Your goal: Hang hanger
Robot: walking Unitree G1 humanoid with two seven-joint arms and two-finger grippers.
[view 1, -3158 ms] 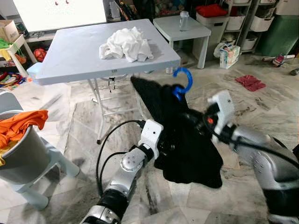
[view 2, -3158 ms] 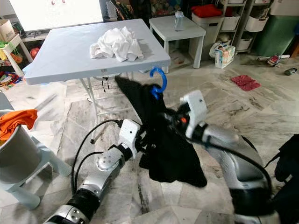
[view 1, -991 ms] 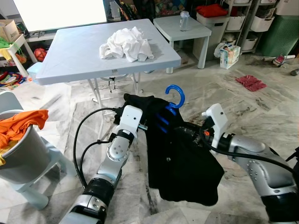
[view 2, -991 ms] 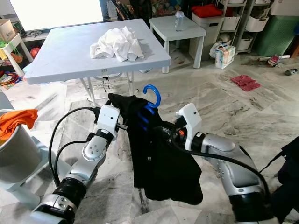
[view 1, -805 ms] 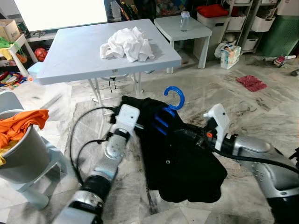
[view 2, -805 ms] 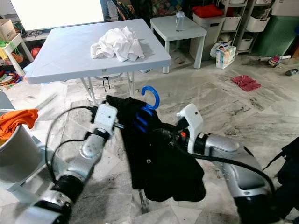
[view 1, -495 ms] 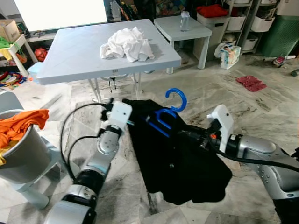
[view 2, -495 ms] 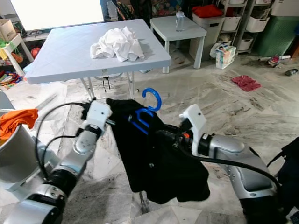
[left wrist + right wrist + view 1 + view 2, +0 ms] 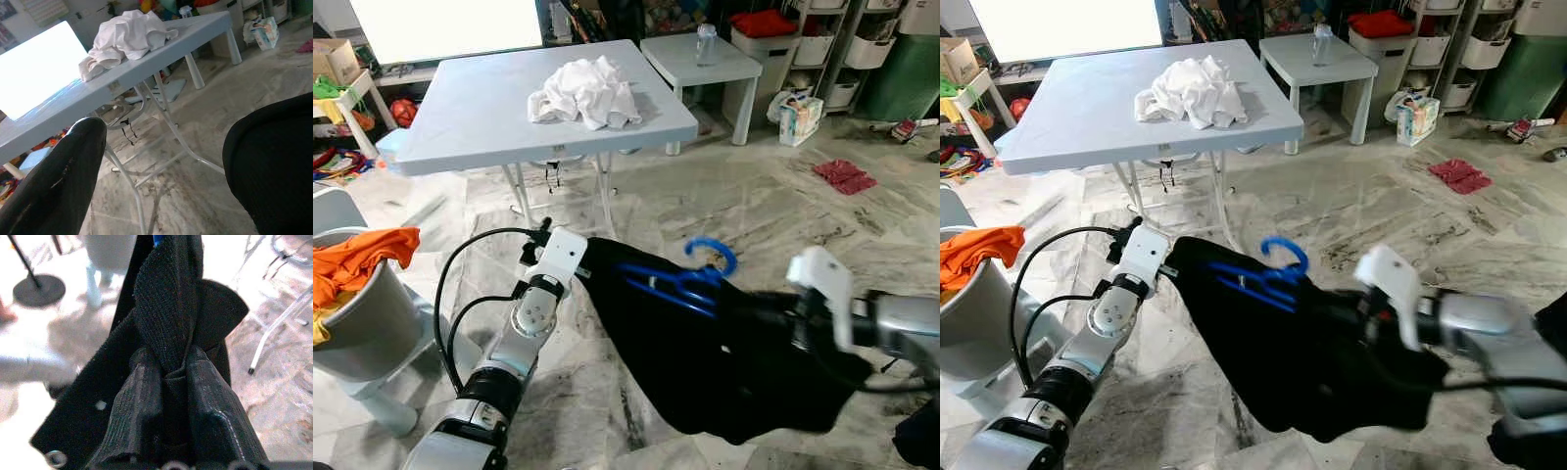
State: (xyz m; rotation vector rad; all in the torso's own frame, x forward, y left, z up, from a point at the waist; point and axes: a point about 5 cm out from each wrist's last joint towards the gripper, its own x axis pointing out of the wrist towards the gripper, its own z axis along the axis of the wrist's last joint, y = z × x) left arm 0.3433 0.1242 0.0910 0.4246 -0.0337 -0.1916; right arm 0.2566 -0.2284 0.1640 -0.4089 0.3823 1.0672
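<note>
Above the marble floor point(image 9: 773, 196), my right tool point(image 9: 168, 377) was clamped on the black garment point(image 9: 724, 362) draped over the blue hanger point(image 9: 680, 279); my left tool point(image 9: 161, 161), fingers spread wide, sat at the garment's other end.

Ahead of me stands a pale blue folding worktop point(image 9: 470, 117) with a crumpled white cloth point(image 9: 585, 90) heaped on it. Behind it is a small white side table point(image 9: 690, 59) carrying a clear plastic bottle point(image 9: 706, 43). To my left a grey bucket point(image 9: 357, 328) holds orange clothing point(image 9: 357, 264). A red rag point(image 9: 842, 175) lies on the marble floor point(image 9: 773, 196) near white storage shelves point(image 9: 822, 49).
</note>
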